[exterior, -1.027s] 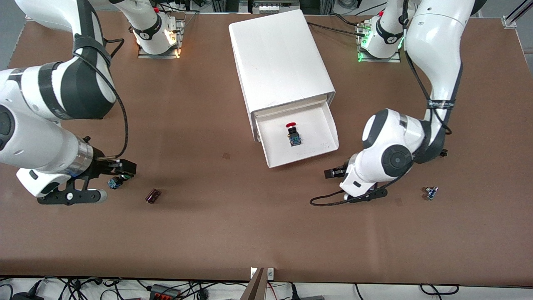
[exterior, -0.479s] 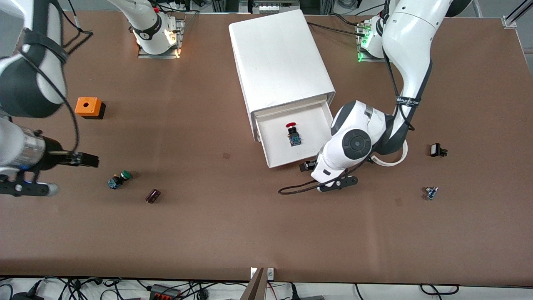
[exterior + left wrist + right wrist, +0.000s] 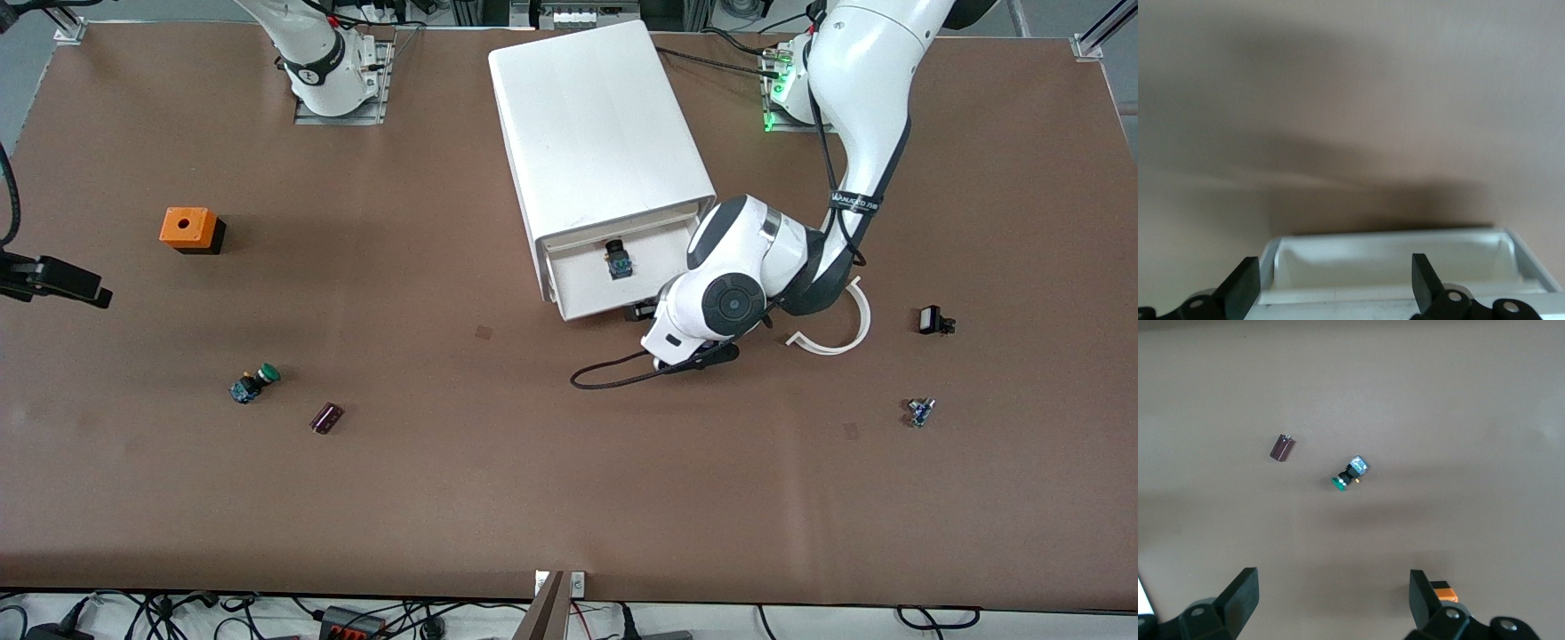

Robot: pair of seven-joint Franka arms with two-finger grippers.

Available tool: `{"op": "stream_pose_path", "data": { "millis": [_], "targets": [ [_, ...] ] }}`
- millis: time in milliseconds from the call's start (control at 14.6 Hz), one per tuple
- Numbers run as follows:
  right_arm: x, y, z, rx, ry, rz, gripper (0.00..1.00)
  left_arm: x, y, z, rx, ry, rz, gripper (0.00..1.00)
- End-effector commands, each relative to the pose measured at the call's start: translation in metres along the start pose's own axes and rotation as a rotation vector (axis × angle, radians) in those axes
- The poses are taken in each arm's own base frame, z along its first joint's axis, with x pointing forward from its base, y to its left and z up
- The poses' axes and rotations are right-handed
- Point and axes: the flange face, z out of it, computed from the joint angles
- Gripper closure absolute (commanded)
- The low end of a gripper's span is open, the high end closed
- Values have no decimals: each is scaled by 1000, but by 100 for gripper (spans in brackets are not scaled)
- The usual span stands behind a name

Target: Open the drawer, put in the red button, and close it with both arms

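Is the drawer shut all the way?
No, the drawer sticks partly out of the white cabinet, with the red button showing inside it.

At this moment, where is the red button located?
In the front view, the red button lies inside the half-shut drawer of the white cabinet, its cap hidden under the cabinet's edge. The left gripper is at the drawer's front.

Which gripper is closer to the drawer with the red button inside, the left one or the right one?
The left. The left gripper is open at the front of the drawer, where the red button lies. The right gripper, also open, is up at the right arm's end of the table.
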Motion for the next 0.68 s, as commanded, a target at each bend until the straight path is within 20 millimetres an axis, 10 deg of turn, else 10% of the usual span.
{"op": "stream_pose_path", "data": {
  "millis": [0, 616],
  "targets": [
    [-17, -2, -2, -26, -1, -45, 0, -24, 3, 16, 14, -70, 3, 0],
    [-70, -13, 26, -40, 0, -75, 0, -54, 13, 39, 51, -118, 45, 0]
  ]
}}
